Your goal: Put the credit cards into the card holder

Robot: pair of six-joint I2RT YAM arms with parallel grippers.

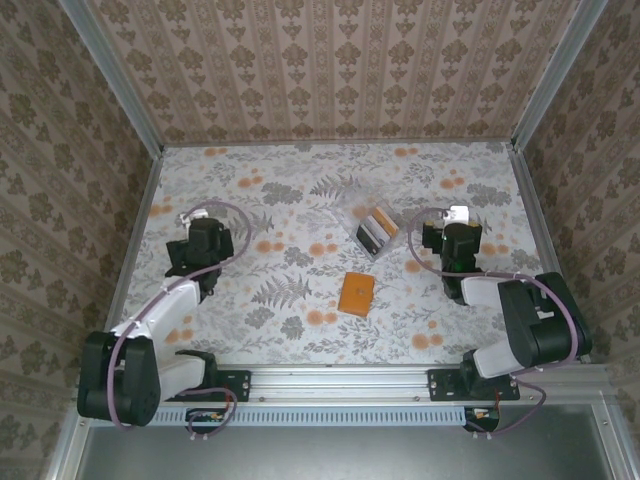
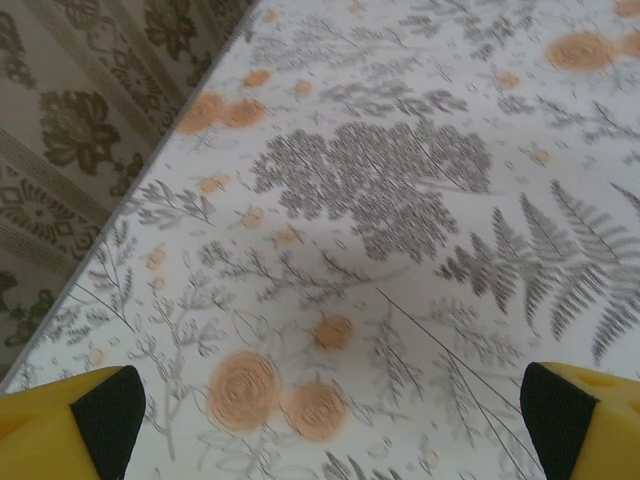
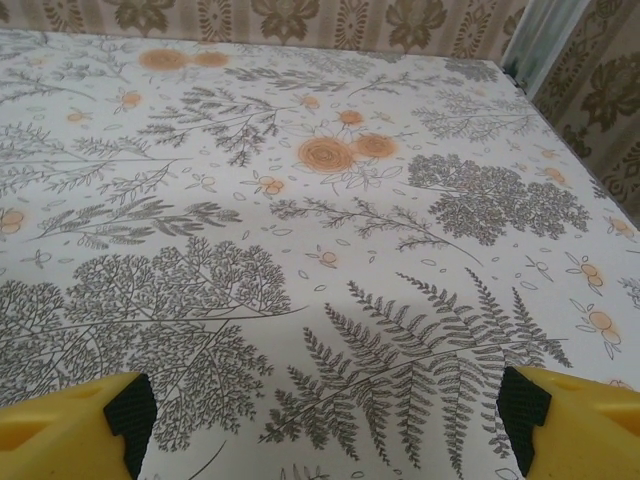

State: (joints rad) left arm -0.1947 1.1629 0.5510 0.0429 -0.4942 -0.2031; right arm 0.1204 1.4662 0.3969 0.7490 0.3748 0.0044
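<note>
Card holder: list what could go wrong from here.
1. The holder lies flat and looks folded shut; prying it open could just slide it over the table.
2. The cards sit packed in a clear box; thin and close together, several may come out at once, or the box may shift.
3. The left gripper and right gripper, both open, face bare table away from both things, so a reach could start misaligned.

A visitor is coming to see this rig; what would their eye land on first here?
The small flat orange fold-over card holder lies closed mid-table, bright against the busy floral tablecloth. Just beyond it sits a clear plastic box holding a few light and dark credit cards. The left gripper and right gripper flank them, both wide open and empty.
</note>
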